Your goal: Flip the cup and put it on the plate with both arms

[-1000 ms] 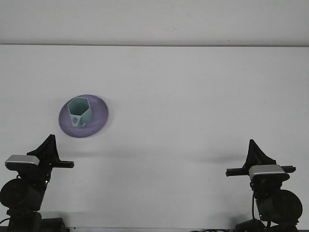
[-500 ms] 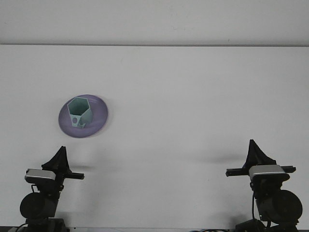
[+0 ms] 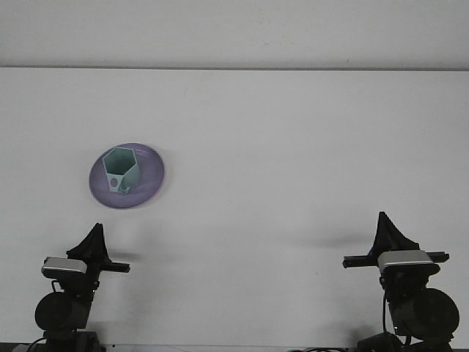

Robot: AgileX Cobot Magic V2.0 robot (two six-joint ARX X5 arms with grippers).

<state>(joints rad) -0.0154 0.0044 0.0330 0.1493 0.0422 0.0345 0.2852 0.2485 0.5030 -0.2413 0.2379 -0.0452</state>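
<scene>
Arms low at the near worktop [image 3: 293, 147] edge, grippers' state unclear.
One green hexagonal cup [image 3: 119, 170] sits upright on one purple plate [image 3: 150, 180], left gripper [image 3: 94, 238] and right gripper [image 3: 385, 229] well apart from it.

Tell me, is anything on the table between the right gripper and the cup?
No. In the front view, only bare white table lies between the right gripper and the cup.

A plain white table [image 3: 293, 183] fills most of the frame, its far edge running straight across the upper part against a pale wall. Only 1 thing lies directly on it: a round purple plate [image 3: 150, 183], left of centre, well apart from every table edge.
</scene>
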